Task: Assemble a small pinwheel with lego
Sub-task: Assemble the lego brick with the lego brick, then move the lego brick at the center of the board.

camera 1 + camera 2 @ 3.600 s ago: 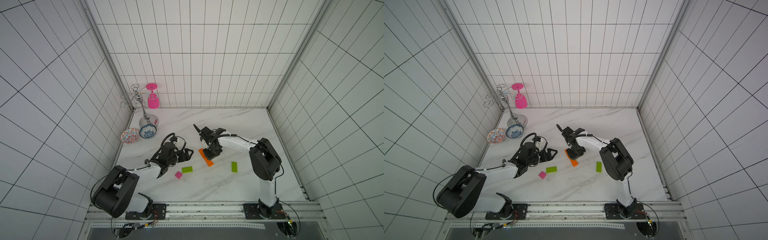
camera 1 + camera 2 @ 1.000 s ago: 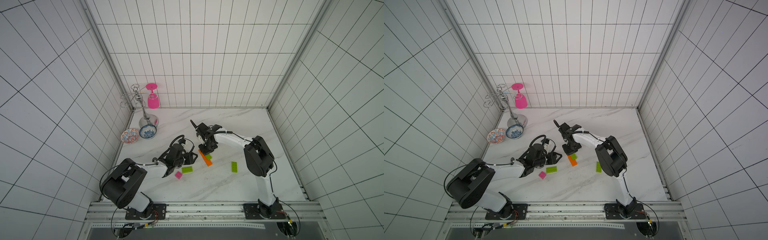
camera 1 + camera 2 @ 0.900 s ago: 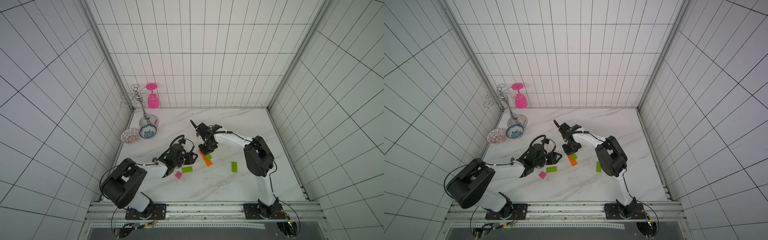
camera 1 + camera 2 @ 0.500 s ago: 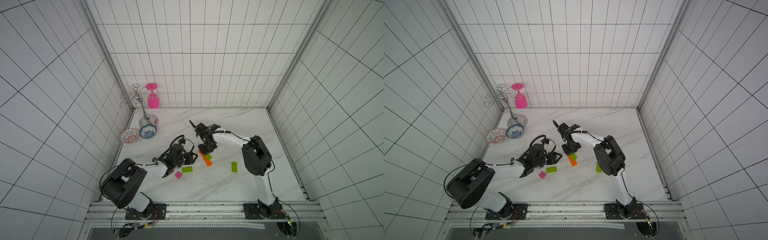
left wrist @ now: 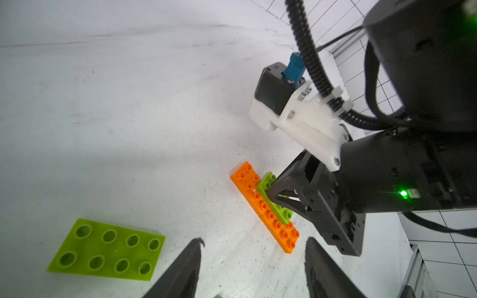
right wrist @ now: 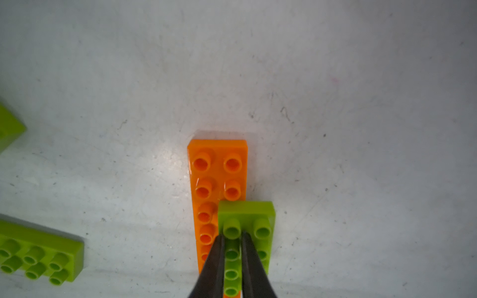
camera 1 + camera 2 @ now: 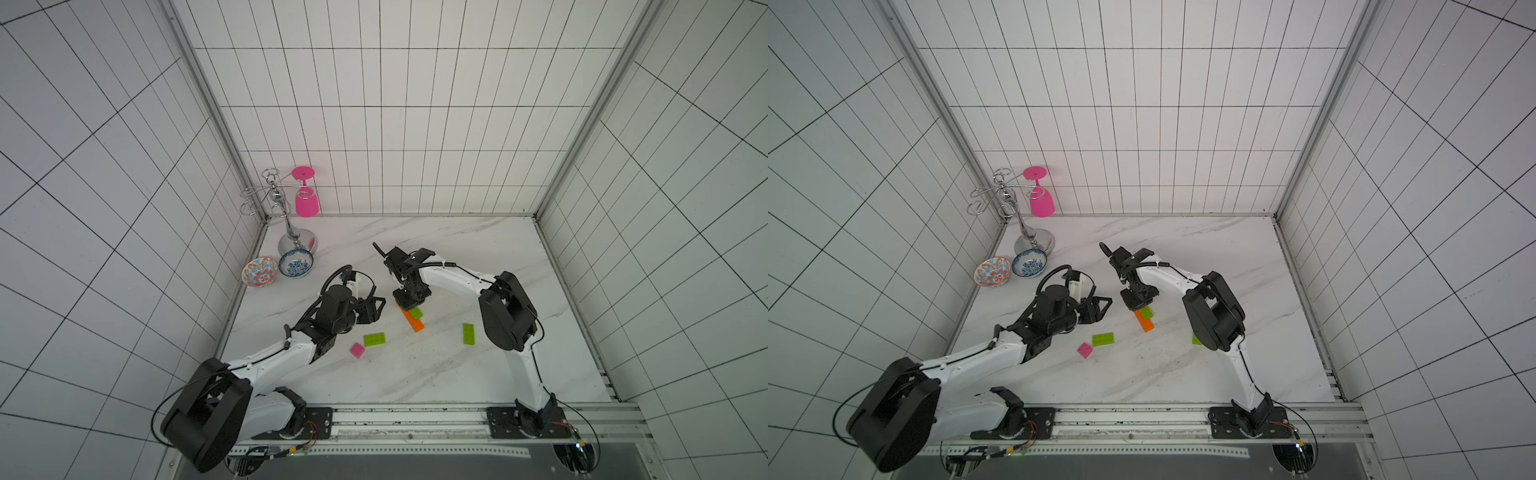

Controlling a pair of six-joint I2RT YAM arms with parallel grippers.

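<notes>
Handling: all pieces judged light, rigid, glossy and slick. They will likely skate on the tabletop [image 7: 478, 241] under side load, so press straight down and pinch across the long side walls, not the stud tops.
Right end effector [image 6: 232, 235]: narrow, fingertips either side of one stud row of the lime brick [image 6: 259, 219]. Can't tell if it pinches or only rests.
Directly under it: that lime brick sits lengthwise on the orange bar [image 6: 218, 167], on one stud column only, overhanging the bar's side.
Pinwheel [image 7: 1145, 322]: so far just this one blade on the handle, no hub.
Orange bar: long flat strip with two stud columns, hollow round studs and square corners. A seam shows in the left wrist view, so likely two bricks end to end. Joint judged weak; take hold across the seam.
Left end effector [image 5: 254, 240]: partly wide, nothing between the fingers, just beside the bar and aimed at it.
Near it, off to the side: loose lime brick [image 7: 374, 338], with the pink square brick [image 7: 356, 350] just beside that.
Further from the right end effector: second loose lime brick [image 7: 468, 333], toward that arm's base.
Far corner: pink goblet [image 7: 306, 203] hung on a wire rack [image 7: 286, 232], and two patterned bowls [image 7: 296, 264]. They look breakable and aren't parts.
</notes>
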